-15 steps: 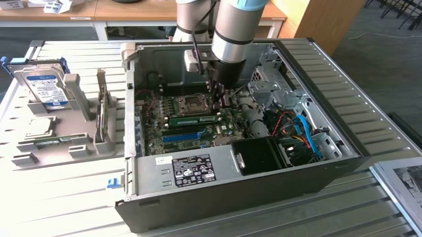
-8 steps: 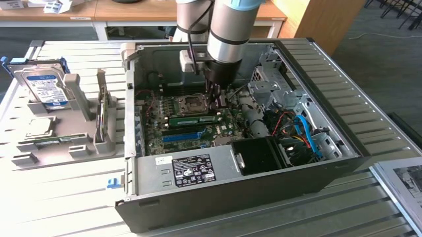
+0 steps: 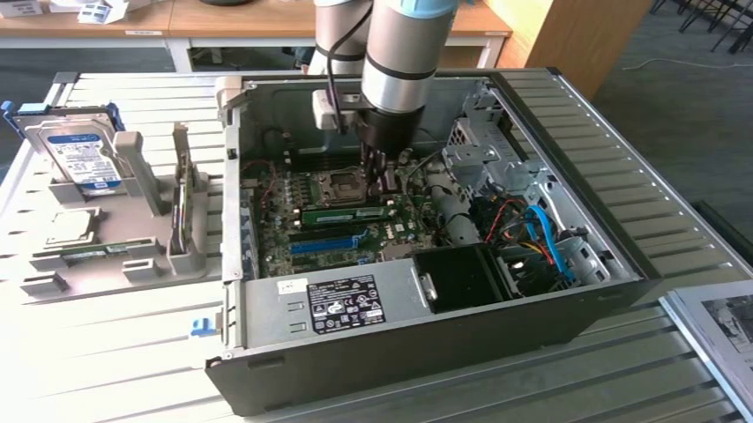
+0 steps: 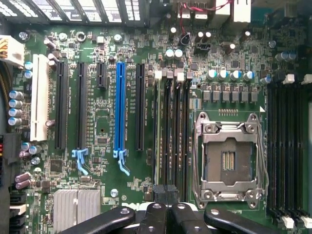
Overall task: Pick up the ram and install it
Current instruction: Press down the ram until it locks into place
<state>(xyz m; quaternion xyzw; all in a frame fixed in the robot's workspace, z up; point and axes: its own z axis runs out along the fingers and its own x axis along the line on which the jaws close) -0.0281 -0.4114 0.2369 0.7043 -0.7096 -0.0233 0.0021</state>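
1. The bench (image 3: 106, 352) carries an open PC case (image 3: 471, 326) with the motherboard (image 3: 341, 225) lying flat inside, plus a grey parts rack (image 3: 112, 256) on the exterior view's left holding a hard drive (image 3: 80, 159).
2. The arm (image 3: 400, 53) comes straight down into the case, wrist vertical, over the board beside the CPU socket (image 4: 229, 158).
3. The ram (image 3: 345, 212) already sits edge-up in a memory slot, so this looks like the seating stage; finishing probably needs even downward pressure until it's locked in.
4. The claw (image 3: 379, 183) is closed, fingertips together just above the stick's end.
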